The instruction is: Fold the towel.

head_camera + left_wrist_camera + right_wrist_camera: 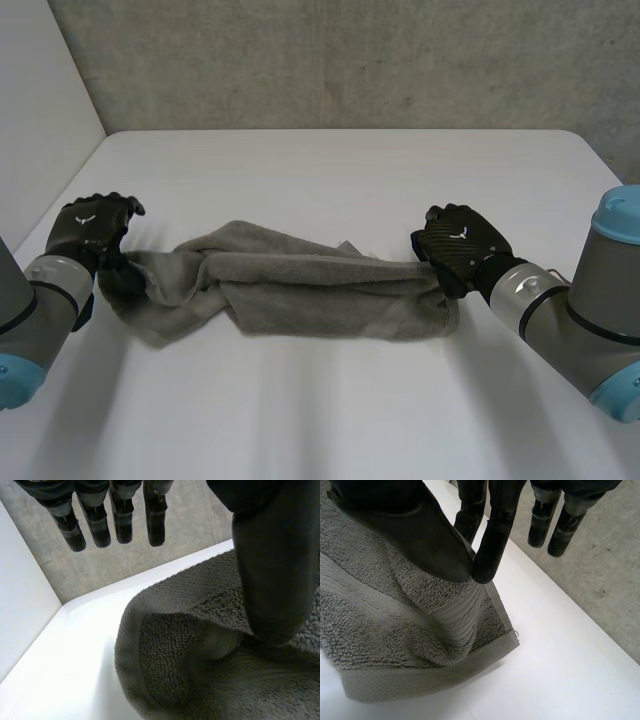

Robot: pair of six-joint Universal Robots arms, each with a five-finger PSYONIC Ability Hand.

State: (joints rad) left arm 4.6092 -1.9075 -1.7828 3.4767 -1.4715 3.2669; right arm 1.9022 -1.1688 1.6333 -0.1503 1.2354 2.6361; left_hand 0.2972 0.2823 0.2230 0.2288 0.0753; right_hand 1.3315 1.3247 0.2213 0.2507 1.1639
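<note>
towel (310, 290) lies bunched in a long rope across the bench (330, 170), one end at each hand. right hand (458, 245): thumb + one finger pinch the cloth near a corner, other fingers straight. left hand (92, 230): fingers straight & clear of the cloth, only the thumb lies on that end, so no real hold there. risk: if the right pulls or lifts now, the left end prob slides out from under the thumb & the whole towel drags sideways. layers also look twisted, so a fold made w/o spreading first would likely come out lumpy, edges not matching.
</note>
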